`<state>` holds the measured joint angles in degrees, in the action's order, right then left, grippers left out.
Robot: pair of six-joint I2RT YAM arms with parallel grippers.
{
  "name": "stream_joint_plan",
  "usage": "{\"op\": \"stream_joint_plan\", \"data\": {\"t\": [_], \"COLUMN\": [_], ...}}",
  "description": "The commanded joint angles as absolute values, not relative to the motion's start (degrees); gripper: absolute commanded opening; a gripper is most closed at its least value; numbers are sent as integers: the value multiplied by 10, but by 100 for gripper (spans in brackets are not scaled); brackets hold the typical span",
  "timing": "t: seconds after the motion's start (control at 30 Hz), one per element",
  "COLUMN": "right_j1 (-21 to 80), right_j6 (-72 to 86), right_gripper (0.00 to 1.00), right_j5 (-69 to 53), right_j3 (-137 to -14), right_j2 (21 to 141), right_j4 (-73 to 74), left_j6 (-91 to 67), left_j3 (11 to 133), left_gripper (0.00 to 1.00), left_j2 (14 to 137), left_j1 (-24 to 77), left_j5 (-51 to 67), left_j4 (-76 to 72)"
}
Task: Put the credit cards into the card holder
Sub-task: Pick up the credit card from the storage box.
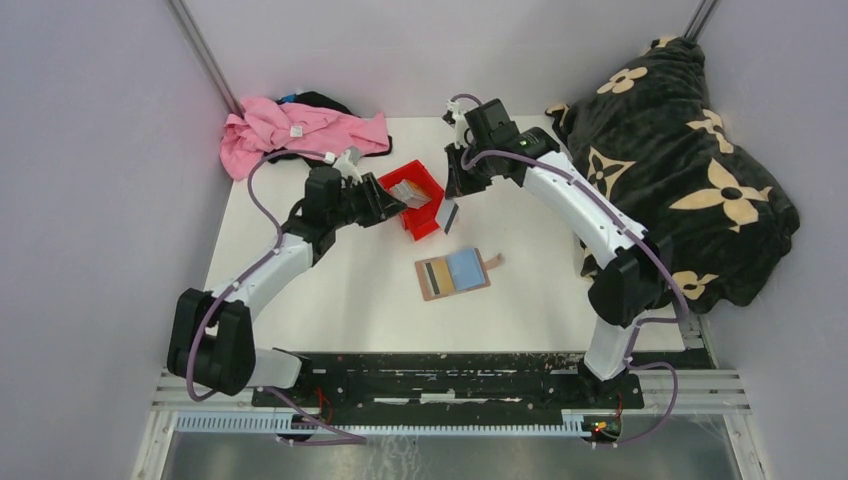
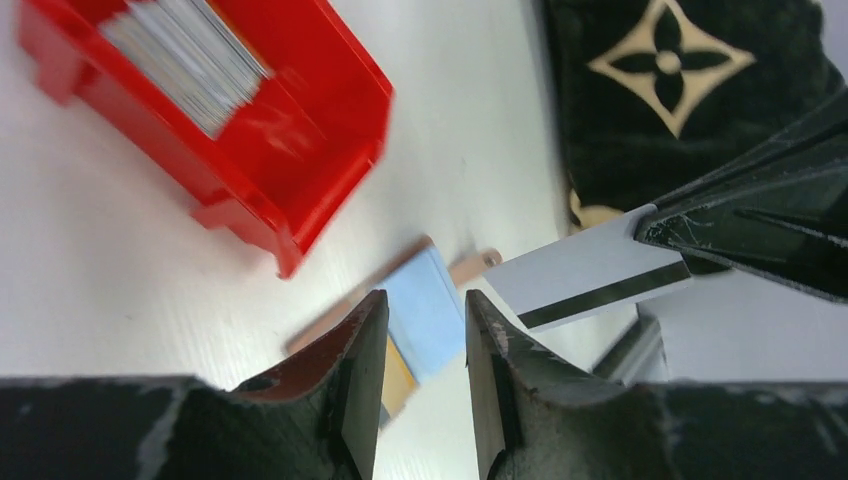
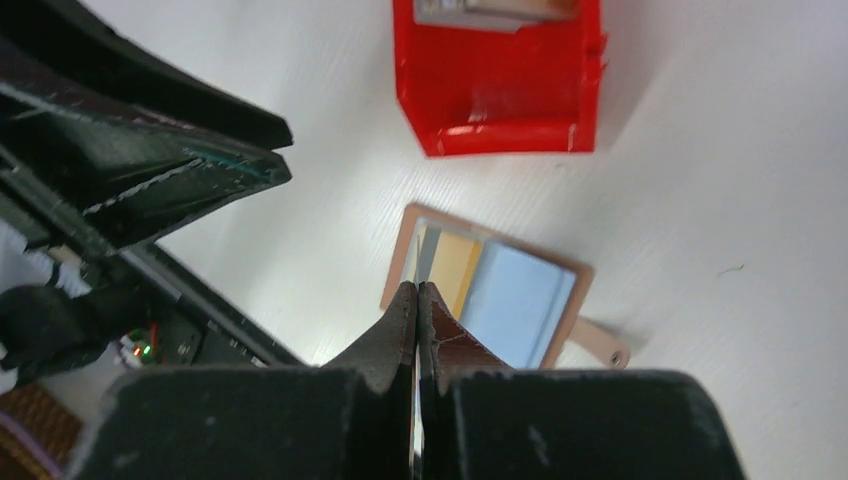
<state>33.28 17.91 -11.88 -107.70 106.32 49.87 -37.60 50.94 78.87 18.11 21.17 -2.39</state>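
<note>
The tan card holder [image 1: 455, 273] lies open on the table, with a striped grey card, a yellow card and a blue card [image 2: 428, 305] in it. It also shows in the right wrist view [image 3: 500, 290]. My right gripper [image 1: 453, 196] is shut on a grey credit card with a dark stripe [image 1: 447, 215] and holds it above the table, between the bin and the holder. The card is clear in the left wrist view [image 2: 585, 277] and edge-on between my right gripper's [image 3: 417, 298] fingers. My left gripper [image 1: 392, 204] is open and empty beside the bin; its fingertips [image 2: 372, 320] frame the holder.
A red plastic bin [image 1: 415, 200] holds several more grey cards [image 2: 185, 55] behind the holder. A pink cloth [image 1: 295, 130] lies at the back left. A black blanket with tan flowers [image 1: 680, 160] covers the right side. The two grippers are close together.
</note>
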Motion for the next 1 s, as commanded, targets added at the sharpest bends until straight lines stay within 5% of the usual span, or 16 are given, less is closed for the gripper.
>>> {"op": "stream_joint_plan", "data": {"t": [0.0,0.47,0.53,0.97], "right_j1": [329,321,316,298], "right_j6": [214,284,295,346], "right_gripper": [1,1,1,1], "right_j5": [-241,-384,-398,-477], "right_j3": [-1007,-832,-823,-805], "right_j2": [990,923,926,965], "right_j4": [469,368,351,277], "left_j6": [-358,-364,-363,-375], "left_j3": [462,407,402,381], "left_gripper": [44,64,75,71], "left_j2": [744,712,714,743], "left_j1": [182,193,193,194], "left_j5": [348,487,499,553], "left_j4": [-108,-142,-141,-160]}}
